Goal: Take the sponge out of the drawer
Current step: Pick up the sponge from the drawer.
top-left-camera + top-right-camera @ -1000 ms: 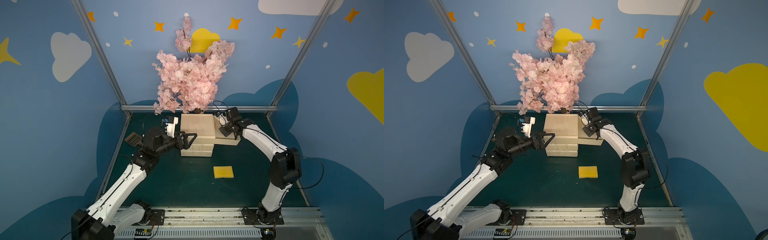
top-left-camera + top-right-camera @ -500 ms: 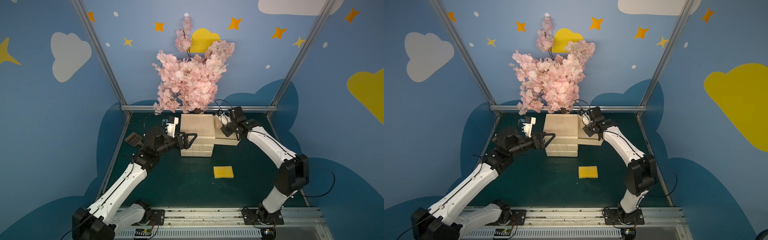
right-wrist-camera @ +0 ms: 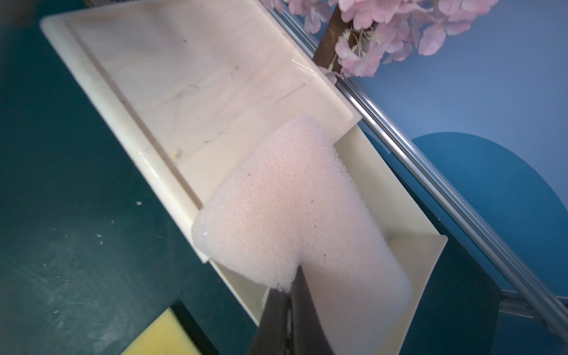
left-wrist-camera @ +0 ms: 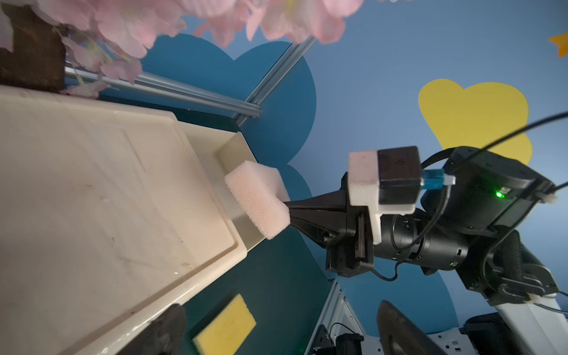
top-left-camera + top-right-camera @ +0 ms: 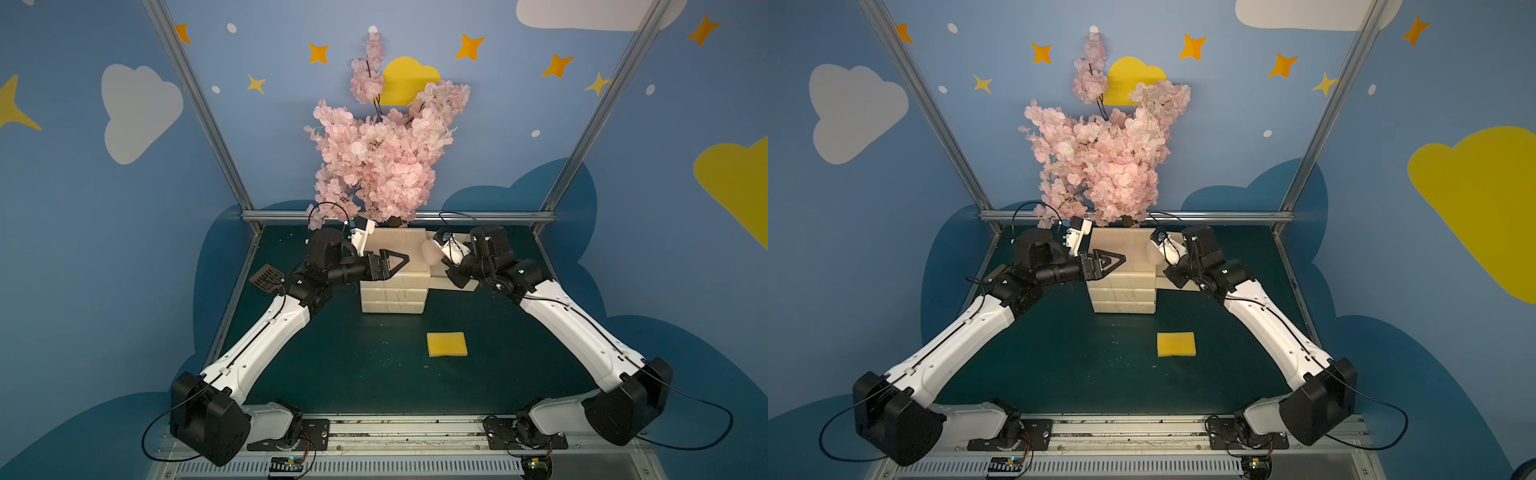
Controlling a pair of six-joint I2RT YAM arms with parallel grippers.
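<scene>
A pale pink sponge (image 5: 431, 252) (image 5: 1152, 253) hangs just above the pulled-out drawer (image 5: 457, 286) (image 5: 1177, 284) on the right side of the cream drawer unit (image 5: 392, 291). My right gripper (image 5: 442, 261) (image 3: 293, 276) is shut on one edge of this sponge (image 3: 292, 221) (image 4: 258, 199), and the foam is pinched where the jaws meet. The drawer's wall (image 3: 408, 246) (image 4: 236, 147) lies under and behind it. My left gripper (image 5: 395, 262) (image 5: 1113, 262) (image 4: 281, 332) stands open against the unit's upper left front, holding nothing.
A yellow sponge (image 5: 446, 343) (image 5: 1176, 343) (image 4: 226, 329) (image 3: 159, 338) lies flat on the green table in front of the unit. A pink blossom tree (image 5: 382, 158) rises behind the unit. A small brown grille (image 5: 267, 278) lies at the left wall.
My right arm's elbow has swung outward and down toward the front right, while its gripper stays over the drawer. The left arm has moved too, its gripper shifting right and toward the back.
</scene>
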